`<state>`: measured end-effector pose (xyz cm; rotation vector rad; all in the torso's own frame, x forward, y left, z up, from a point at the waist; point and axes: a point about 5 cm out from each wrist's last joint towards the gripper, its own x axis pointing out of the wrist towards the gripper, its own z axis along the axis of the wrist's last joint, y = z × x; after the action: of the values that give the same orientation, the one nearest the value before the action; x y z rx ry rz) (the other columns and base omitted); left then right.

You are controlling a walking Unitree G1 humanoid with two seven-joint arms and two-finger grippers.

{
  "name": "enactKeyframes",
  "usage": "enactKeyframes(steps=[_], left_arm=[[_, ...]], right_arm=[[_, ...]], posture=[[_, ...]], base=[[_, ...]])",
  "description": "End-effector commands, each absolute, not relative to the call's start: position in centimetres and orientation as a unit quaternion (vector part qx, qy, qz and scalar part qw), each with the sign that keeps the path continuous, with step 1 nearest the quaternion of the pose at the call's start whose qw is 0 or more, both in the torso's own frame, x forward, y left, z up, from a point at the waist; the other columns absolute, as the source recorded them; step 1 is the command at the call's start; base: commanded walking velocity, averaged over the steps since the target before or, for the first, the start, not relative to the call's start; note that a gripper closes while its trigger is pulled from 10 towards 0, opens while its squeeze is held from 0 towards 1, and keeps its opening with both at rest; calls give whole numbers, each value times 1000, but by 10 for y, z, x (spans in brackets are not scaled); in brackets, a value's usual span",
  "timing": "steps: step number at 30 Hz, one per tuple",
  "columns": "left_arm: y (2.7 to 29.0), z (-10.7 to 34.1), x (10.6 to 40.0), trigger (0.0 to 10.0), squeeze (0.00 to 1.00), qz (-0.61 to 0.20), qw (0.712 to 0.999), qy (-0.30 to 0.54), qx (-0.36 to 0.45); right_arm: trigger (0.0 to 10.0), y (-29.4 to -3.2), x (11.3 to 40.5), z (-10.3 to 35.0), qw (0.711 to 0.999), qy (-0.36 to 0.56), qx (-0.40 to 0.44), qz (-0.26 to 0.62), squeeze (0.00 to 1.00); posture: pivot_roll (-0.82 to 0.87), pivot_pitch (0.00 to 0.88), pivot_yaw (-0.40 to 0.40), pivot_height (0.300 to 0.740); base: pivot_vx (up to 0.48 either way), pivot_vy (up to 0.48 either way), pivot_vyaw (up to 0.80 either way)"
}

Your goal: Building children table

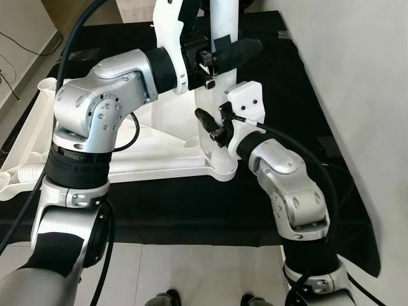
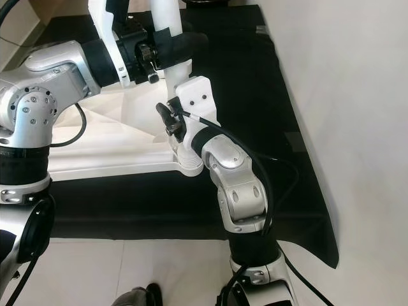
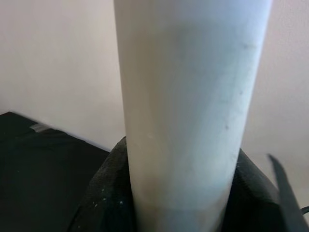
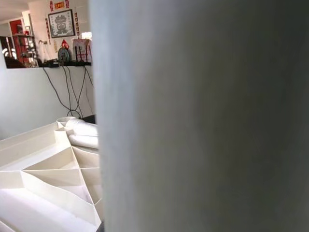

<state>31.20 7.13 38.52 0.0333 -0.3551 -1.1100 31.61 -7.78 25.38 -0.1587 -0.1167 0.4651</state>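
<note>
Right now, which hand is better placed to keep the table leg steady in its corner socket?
Left. The left hand wraps the white leg higher up, black fingers closed around it. The right hand sits low beside the socket on the upturned tabletop.

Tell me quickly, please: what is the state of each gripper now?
Left gripper: closed around the white table leg, higher up.
Right gripper: at the same leg lower down; open or closed cannot be told.

This looks like a room in a home, with a pale tiled floor (image 1: pixel 191 268), a black cloth (image 1: pixel 191 210) spread over a table, plain white walls (image 4: pixel 29 106), and a framed picture (image 4: pixel 61 23) above a shelf of small things (image 4: pixel 63 60)
</note>
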Motion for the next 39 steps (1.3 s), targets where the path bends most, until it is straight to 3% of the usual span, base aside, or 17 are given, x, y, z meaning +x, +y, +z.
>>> enactKeyframes(steps=[1, 12, 13, 14, 17, 18, 21, 24, 26, 27, 28, 29, 30, 33, 35, 37, 39], left_arm=[[69, 384, 313, 0, 0, -533, 830, -165, 19], [64, 386, 311, 0, 0, -566, 807, -168, 22], [63, 386, 309, 0, 0, -573, 802, -170, 24], [62, 386, 308, 0, 0, -579, 797, -172, 25], [61, 384, 306, 0, 0, -586, 791, -173, 26], [61, 384, 306, 0, 0, -588, 790, -173, 26], [58, 380, 306, 0, 0, -595, 785, -170, 27], [57, 380, 305, 0, 0, -599, 782, -169, 27], [56, 379, 304, 0, 0, -603, 779, -170, 27], [54, 379, 303, 0, 0, -606, 776, -171, 28], [54, 379, 303, 0, 0, -606, 776, -171, 28], [52, 378, 303, 0, 0, -610, 773, -172, 28], [52, 378, 303, 0, 0, -610, 773, -172, 28], [50, 378, 301, 0, 0, -618, 766, -174, 29], [50, 378, 301, 0, 0, -618, 766, -174, 29], [48, 376, 300, 0, 0, -624, 761, -174, 29], [47, 376, 299, 0, 0, -626, 760, -174, 29]], right_arm=[[0, -86, 318, 208, 974, 64, -64, 208, 0], [0, -82, 313, 211, 974, 54, -34, 217, 0], [7882, -80, 313, 215, 972, 43, -26, 229, 0], [10000, -79, 315, 218, 970, 35, -28, 240, 0], [10000, -76, 318, 228, 958, 12, -32, 286, 0], [10000, -74, 319, 233, 949, 0, -34, 313, 1000], [10000, -70, 322, 244, 909, -15, -67, 411, 1000], [10000, -70, 323, 247, 895, -19, -80, 439, 1000], [10000, -69, 325, 250, 877, -17, -92, 471, 1000], [10000, -67, 326, 253, 852, -19, -120, 509, 1000], [10000, -67, 326, 253, 852, -19, -120, 509, 1000], [10000, -65, 325, 255, 823, -17, -129, 553, 0], [10000, -65, 325, 255, 823, -17, -129, 553, 0], [10000, -60, 326, 262, 776, -26, -134, 616, 0], [10000, -60, 326, 262, 776, -26, -134, 616, 0], [10000, -58, 331, 270, 748, -38, -118, 652, 0], [9765, -57, 333, 273, 740, -42, -111, 662, 0]], posture=[[23, 241, 72, 740], [22, 238, 84, 740], [22, 237, 84, 740], [22, 236, 85, 740], [21, 234, 85, 740], [21, 233, 85, 740], [19, 226, 86, 740], [19, 226, 86, 740], [13, 224, 85, 740], [13, 223, 86, 740], [13, 223, 86, 740], [12, 221, 86, 740], [12, 221, 86, 740], [10, 222, 90, 740], [10, 222, 90, 740], [13, 223, 92, 740], [16, 222, 95, 740]], base=[[0, 0, 0], [0, 0, 0], [0, 0, 0], [0, 0, 0], [0, 0, 0], [0, 0, 0], [0, 0, 0], [0, 0, 0], [0, 0, 0], [0, 0, 0], [0, 0, 0], [0, 0, 0], [0, 0, 0], [0, 0, 0], [0, 0, 0], [0, 0, 0], [0, 0, 0]])
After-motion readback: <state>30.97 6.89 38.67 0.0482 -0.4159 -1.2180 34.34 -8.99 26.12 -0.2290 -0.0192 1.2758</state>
